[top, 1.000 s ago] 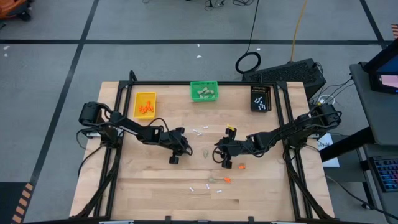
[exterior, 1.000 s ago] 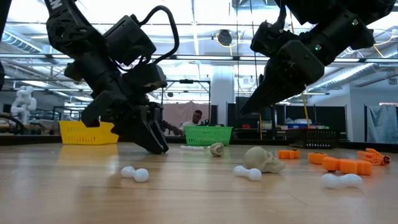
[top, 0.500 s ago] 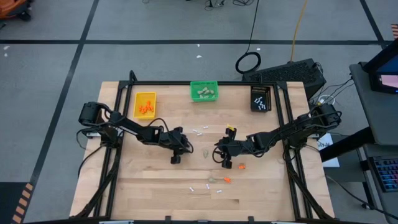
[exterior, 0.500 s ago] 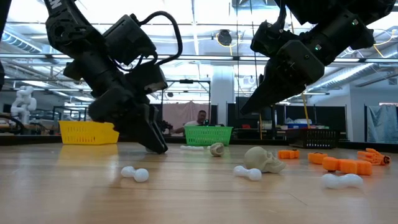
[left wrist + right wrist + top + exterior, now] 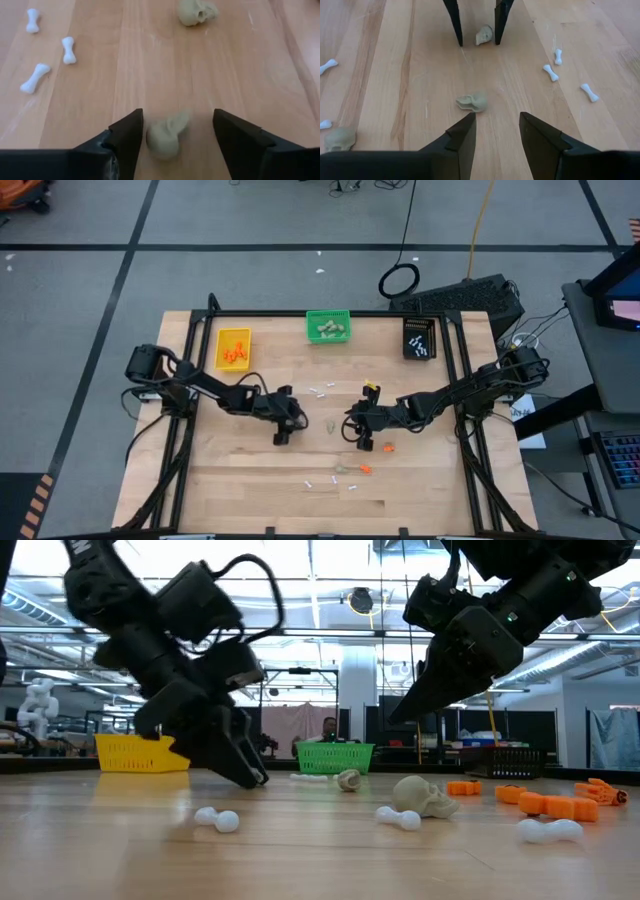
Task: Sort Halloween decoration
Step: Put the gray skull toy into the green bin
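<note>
You had the left gripper (image 5: 175, 137) low on the table (image 5: 250, 490) with its fingers spread around a beige skull (image 5: 167, 136), not clamping it, so closing off-centre could have squirted it sideways toward the right gripper (image 5: 496, 131), also open nearby.

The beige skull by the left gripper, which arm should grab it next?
Left. The left gripper is open with the beige skull between its fingers. The right gripper faces a different skull.
</note>
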`<state>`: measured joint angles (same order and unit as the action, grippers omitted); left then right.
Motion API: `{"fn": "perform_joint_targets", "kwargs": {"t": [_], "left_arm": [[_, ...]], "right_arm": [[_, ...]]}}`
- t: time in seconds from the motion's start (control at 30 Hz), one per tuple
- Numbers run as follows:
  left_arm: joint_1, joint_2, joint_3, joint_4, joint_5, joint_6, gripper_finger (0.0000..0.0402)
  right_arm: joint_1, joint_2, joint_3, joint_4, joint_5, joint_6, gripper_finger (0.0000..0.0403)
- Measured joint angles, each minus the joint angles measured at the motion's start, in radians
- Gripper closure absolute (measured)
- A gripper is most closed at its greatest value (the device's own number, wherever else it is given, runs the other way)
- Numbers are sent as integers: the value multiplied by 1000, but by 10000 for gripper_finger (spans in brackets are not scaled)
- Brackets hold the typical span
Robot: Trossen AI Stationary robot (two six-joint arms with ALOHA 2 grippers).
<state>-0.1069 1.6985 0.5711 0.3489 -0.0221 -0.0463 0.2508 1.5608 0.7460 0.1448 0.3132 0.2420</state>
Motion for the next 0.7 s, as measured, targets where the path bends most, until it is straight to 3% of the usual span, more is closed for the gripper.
{"fn": "perform_joint_targets", "kwargs": {"t": [0.3,0.7], "left_arm": [[-10,1,-288,583,-74,-19,162],[-17,1,-279,605,-64,-23,162]], "right_arm": [[0,0,0,0,0,0,266],[0,0,0,2,1,0,266]]}}
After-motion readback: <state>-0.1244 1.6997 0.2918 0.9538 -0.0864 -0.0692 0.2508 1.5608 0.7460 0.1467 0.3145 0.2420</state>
